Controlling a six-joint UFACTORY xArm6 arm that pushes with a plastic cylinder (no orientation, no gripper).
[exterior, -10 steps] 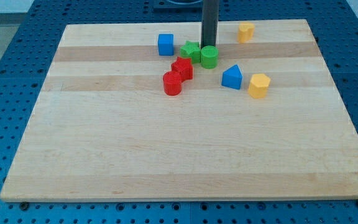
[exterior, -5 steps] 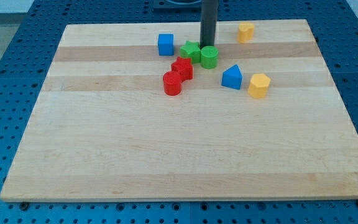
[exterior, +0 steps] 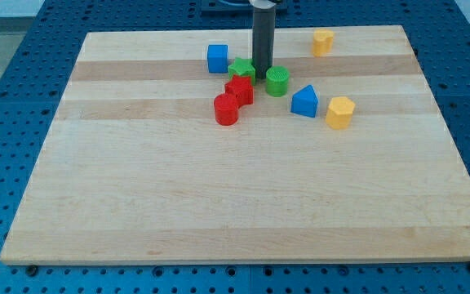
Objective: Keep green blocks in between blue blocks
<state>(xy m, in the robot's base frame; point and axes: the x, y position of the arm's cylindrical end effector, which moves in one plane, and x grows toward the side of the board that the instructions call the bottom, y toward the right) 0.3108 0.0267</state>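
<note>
Blocks sit bunched up near the top edge of the counter (exterior: 137, 204), approx in the middle btw its top left & top right corners. The rest of the wood counter has nothing to tell.

I have no hand that opens or shuts, just a dark rod. My tip (exterior: 263, 77) is down on the counter, right btw the two green blocks. The green star-like block (exterior: 240, 69) is just beside my tip on the view's left. The green round block (exterior: 277, 81) is just beside it on the view's right. I can't tell if my tip is touching either one.

The blue cube (exterior: 217, 58) is near the green star-like block, on its top left side, w/ a small gap. The blue block w/ a pointed top (exterior: 304, 100) is near the green round block, toward the bottom right. So both greens lie in a row btw the two blues.

The red block (exterior: 239, 90) is touching the green star-like block from below. The red round block (exterior: 227, 109) is just beside that red one, lower & to the left.

One yellow block (exterior: 323, 42) sits alone close to the top edge, toward the top right corner. The other yellow block (exterior: 340, 112) is just right of the pointed blue one.
</note>
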